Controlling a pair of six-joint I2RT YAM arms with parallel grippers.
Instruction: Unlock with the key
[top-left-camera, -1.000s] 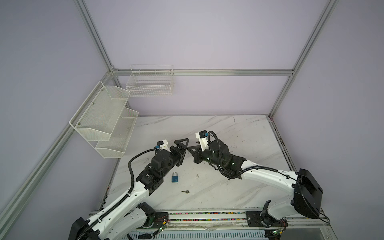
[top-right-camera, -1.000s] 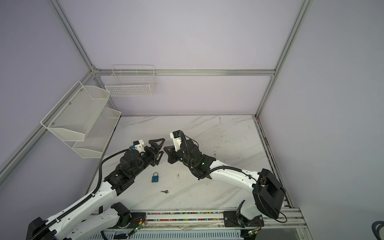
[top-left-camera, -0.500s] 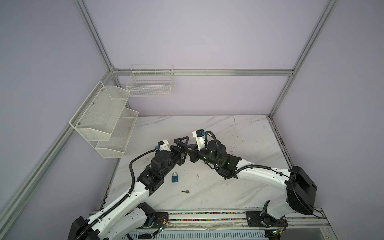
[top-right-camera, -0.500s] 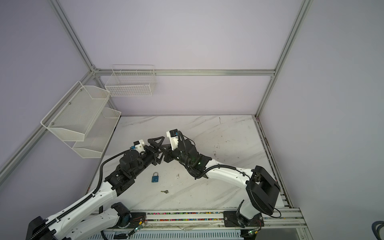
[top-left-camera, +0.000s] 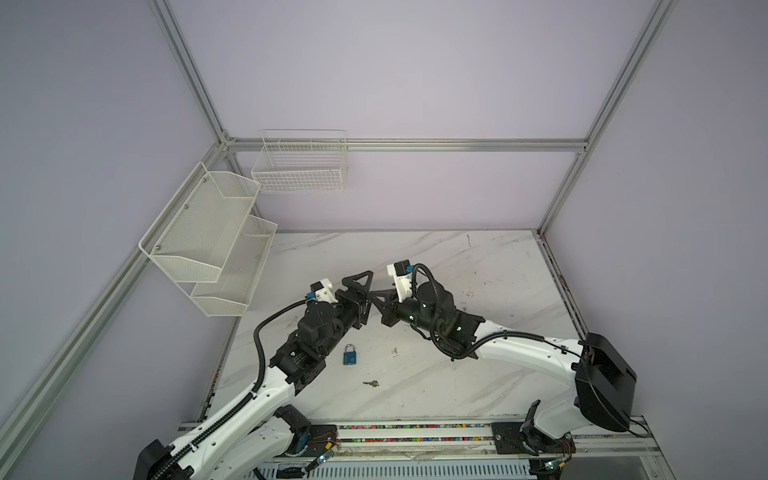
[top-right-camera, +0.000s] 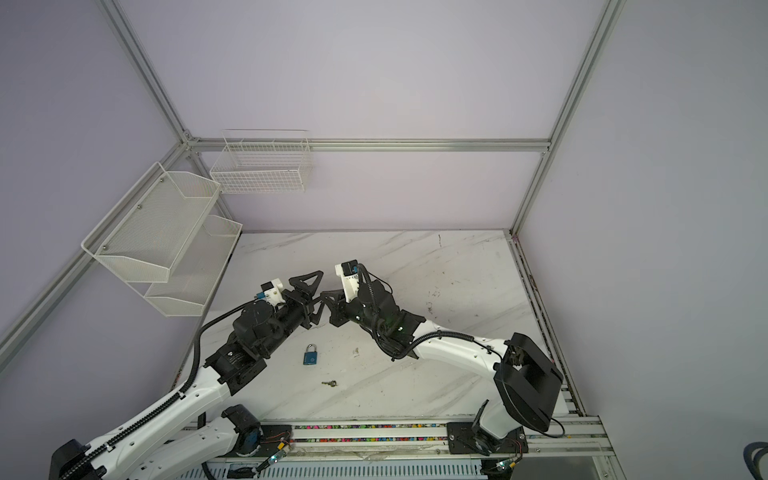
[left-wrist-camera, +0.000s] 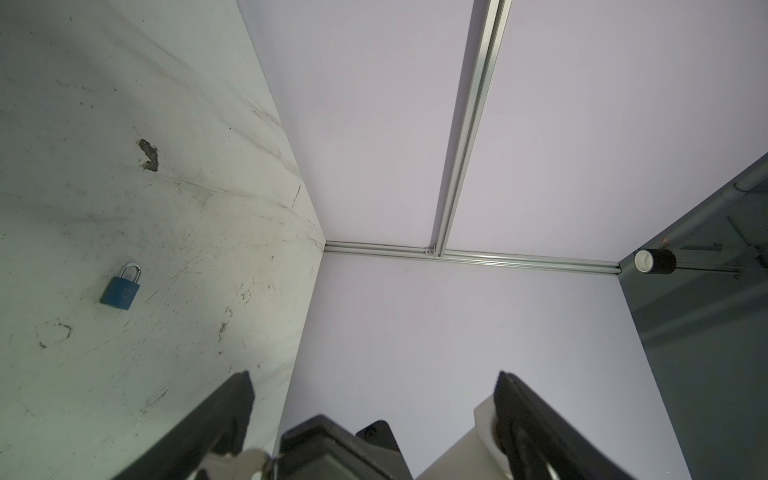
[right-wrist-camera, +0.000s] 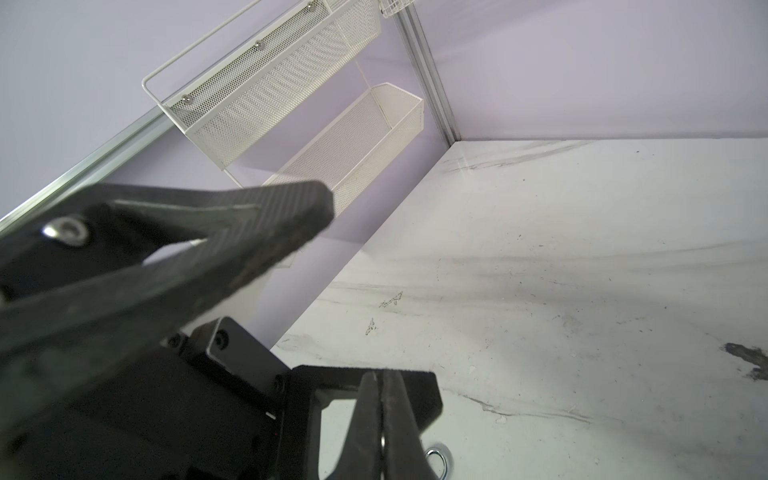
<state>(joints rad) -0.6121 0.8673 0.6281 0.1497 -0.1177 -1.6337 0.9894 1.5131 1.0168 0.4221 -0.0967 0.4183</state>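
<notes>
A small blue padlock (top-left-camera: 350, 354) (top-right-camera: 309, 354) lies flat on the marble table (top-left-camera: 478, 270), with a small key (top-left-camera: 371, 383) (top-right-camera: 329, 383) on the table just in front of it. Both lie apart from the grippers. My left gripper (top-left-camera: 365, 291) (left-wrist-camera: 374, 378) hovers behind the padlock, open, its fingers (left-wrist-camera: 232, 407) spread wide. My right gripper (top-left-camera: 375, 296) (right-wrist-camera: 380, 386) is shut with nothing seen in it, and its tip pokes between the left gripper's fingers. The padlock (left-wrist-camera: 121, 287) also shows in the left wrist view.
Two white mesh shelves (top-left-camera: 208, 232) hang on the left wall and a wire basket (top-left-camera: 301, 166) on the back wall. A silver loop (right-wrist-camera: 440, 455) lies on the table at the edge of the right wrist view. Dark scuffs mark the marble.
The right gripper has moved left toward the left gripper; they stood apart a second ago and its shut tip now sits between the left fingers. Padlock and key have not moved.
</notes>
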